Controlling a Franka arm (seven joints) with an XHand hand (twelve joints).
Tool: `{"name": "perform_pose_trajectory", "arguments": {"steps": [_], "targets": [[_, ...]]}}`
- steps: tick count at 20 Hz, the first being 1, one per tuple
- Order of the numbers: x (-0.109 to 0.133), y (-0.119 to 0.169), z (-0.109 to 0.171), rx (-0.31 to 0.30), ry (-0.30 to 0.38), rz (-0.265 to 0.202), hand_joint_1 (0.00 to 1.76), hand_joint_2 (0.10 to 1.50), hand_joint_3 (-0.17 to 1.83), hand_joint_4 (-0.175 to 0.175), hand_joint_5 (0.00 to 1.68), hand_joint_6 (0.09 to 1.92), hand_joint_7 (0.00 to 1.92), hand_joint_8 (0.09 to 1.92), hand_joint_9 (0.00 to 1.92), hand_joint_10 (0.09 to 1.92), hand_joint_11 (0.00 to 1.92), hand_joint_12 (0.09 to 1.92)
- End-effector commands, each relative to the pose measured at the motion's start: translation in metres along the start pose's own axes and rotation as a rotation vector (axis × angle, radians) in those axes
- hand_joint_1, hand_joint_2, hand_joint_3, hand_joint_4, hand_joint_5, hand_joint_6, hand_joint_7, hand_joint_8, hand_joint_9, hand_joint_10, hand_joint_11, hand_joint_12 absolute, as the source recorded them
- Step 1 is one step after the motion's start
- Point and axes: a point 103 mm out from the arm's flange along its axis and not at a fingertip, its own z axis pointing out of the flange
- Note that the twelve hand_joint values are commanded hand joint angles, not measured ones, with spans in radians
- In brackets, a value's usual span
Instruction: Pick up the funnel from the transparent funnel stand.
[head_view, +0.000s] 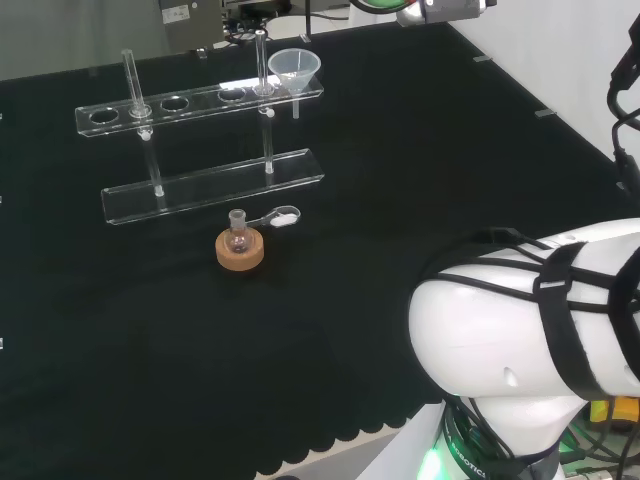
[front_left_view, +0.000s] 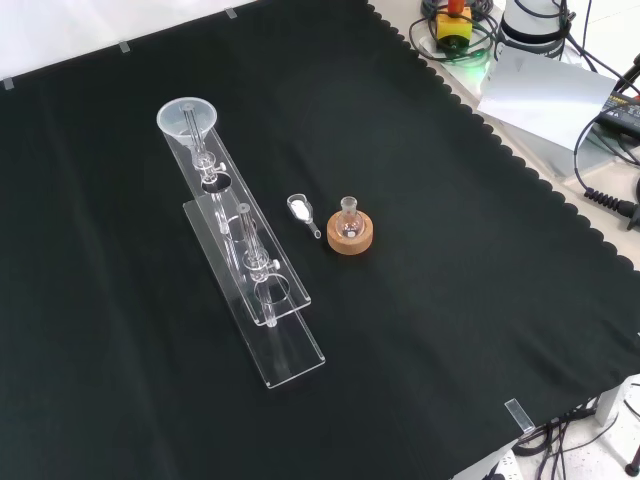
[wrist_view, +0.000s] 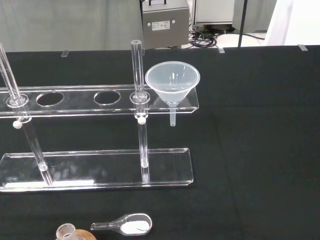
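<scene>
Hand's finger state: cannot tell. Funnel (wrist_view: 172, 83) is sitting in end hole of transparent funnel stand (wrist_view: 95, 172). Risk: a careless approach knocking the neighbouring upright rod (wrist_view: 136, 70), tipping the stand.

Even overhead light; my black cloth (front_left_view: 420, 330) swallows shadows. Glare streaks the clear plastic funnel stand (head_view: 200, 190) at ten o'clock, head view.

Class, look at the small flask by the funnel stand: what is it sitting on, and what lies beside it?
The small flask stands upright in a cork ring. Beside it, toward the funnel stand, lies a clear scoop holding white powder. The cloth under the ring is hidden.
</scene>
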Motion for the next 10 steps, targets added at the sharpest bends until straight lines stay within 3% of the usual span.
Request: {"name": "perform_pose_trajectory", "arguments": {"steps": [1, 4, 10], "targets": [[0.002, 0.001, 0.000, -0.008, 0.007, 0.000, 0.09, 1.14, 0.50, -0.006, 0.24, 0.09, 0.02, 0.48, 0.22, 0.60, 0.09, 1.38], [0.007, 0.003, 0.000, -0.017, 0.009, 0.002, 0.01, 1.23, 0.42, 0.000, 0.25, 0.09, 0.00, 0.45, 0.17, 0.61, 0.04, 1.39], [0.004, 0.014, 0.002, -0.011, 0.012, 0.023, 0.00, 1.25, 0.40, 0.000, 0.25, 0.09, 0.00, 0.44, 0.16, 0.61, 0.03, 1.39]]}}
